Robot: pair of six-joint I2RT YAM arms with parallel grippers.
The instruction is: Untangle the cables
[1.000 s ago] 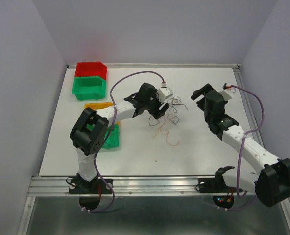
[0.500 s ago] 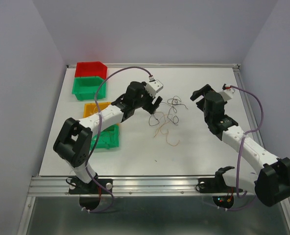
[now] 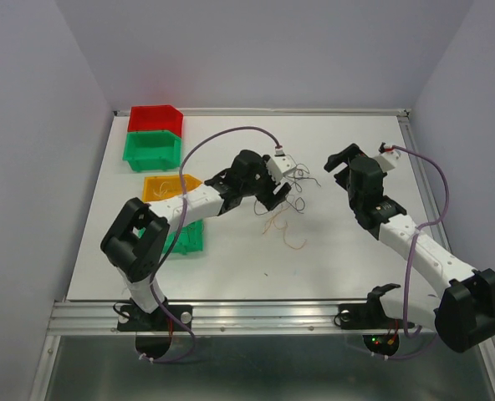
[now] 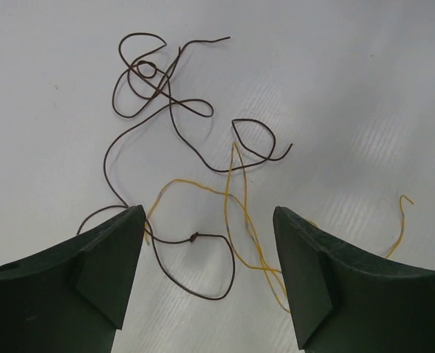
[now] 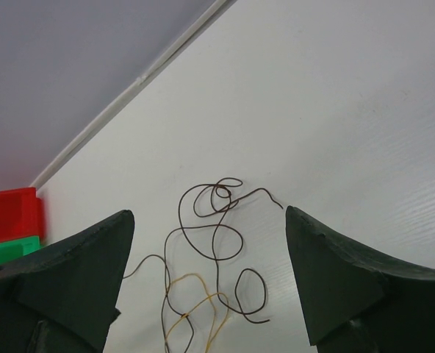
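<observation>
The cables lie loose on the white table: a thin dark brown wire [image 4: 166,95] in curls and loops, tangled with a thin yellow-orange wire [image 4: 239,213]. My left gripper [image 4: 208,220] is open and empty just above them, with a brown loop and yellow strands between its fingers. In the top view the left gripper [image 3: 279,197] is over the tangle's left part, with the dark wire [image 3: 298,200] and the orange wire [image 3: 293,242] beside it. My right gripper [image 3: 341,159] is open and empty to the right of the tangle. It faces the brown wire [image 5: 217,220] and the yellow wire [image 5: 195,301].
A red bin [image 3: 155,119] and a green bin [image 3: 151,150] stand at the back left. An orange bin [image 3: 168,185] and another green bin [image 3: 186,238] sit under the left arm. A raised rim [image 3: 410,167] runs along the table's right side.
My left gripper shifted a little left over the cables, then came back right and now sits over the tangle. The cables lie much as before. The right arm has not moved.
</observation>
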